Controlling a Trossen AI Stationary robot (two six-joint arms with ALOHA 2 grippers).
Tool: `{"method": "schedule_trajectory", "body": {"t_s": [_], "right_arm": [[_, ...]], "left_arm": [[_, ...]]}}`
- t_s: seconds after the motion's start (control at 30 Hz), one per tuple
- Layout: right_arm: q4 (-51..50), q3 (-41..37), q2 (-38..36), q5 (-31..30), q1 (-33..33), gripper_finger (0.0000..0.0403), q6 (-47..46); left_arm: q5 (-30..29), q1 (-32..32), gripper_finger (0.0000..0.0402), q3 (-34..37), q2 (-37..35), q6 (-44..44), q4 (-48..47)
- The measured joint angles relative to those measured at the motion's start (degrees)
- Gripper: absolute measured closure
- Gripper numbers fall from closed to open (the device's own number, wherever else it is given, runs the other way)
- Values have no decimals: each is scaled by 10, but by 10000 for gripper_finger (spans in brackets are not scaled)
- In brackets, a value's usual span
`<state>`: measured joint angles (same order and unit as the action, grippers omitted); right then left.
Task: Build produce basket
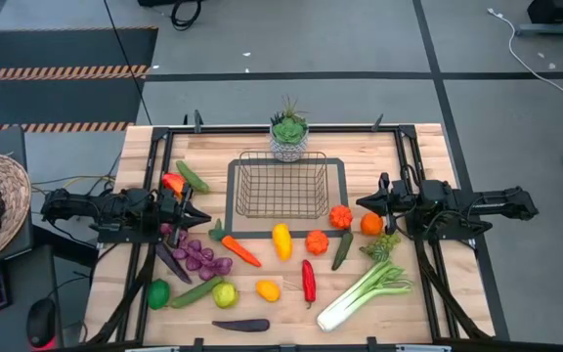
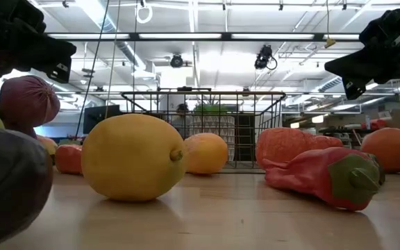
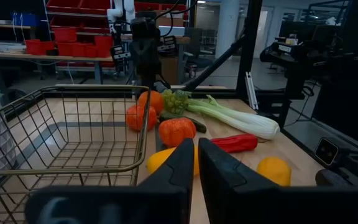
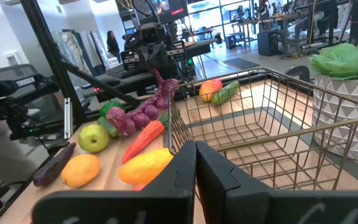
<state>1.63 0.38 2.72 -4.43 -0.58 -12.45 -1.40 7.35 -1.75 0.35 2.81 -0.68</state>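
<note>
The dark wire basket (image 1: 281, 186) stands on a dark-edged mat at the table's middle, and its wire floor (image 3: 73, 149) shows bare. The produce lies on the wood around its near side: leek (image 1: 365, 293), red chili (image 1: 308, 281), carrot (image 1: 239, 249), purple onions (image 1: 201, 256), green apple (image 1: 225, 293), orange (image 1: 371, 224) and several more. My left gripper (image 1: 203, 217) hovers shut at the basket's left, above the onions, pointing level toward the basket (image 3: 196, 148). My right gripper (image 1: 363, 204) hovers shut at the basket's right, pointing level at it (image 4: 196, 149).
A patterned pot with a green succulent (image 1: 288, 137) stands just beyond the basket's far side. A red-yellow fruit (image 1: 173, 183) and a cucumber (image 1: 192, 176) lie at the far left. A dark eggplant (image 1: 240, 325) lies by the near edge. Black rails (image 1: 413, 166) run along both table sides.
</note>
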Motion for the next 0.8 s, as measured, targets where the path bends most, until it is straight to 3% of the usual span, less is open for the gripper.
{"method": "schedule_trajectory", "body": {"t_s": [0.7, 0.8], "right_arm": [[0, 0, 0, 0, 0, 386, 0], [0, 0, 0, 0, 0, 386, 0]], "left_arm": [[0, 0, 372, 0, 0, -3, 0], [-39, -1, 376, 0, 0, -18, 30]]}}
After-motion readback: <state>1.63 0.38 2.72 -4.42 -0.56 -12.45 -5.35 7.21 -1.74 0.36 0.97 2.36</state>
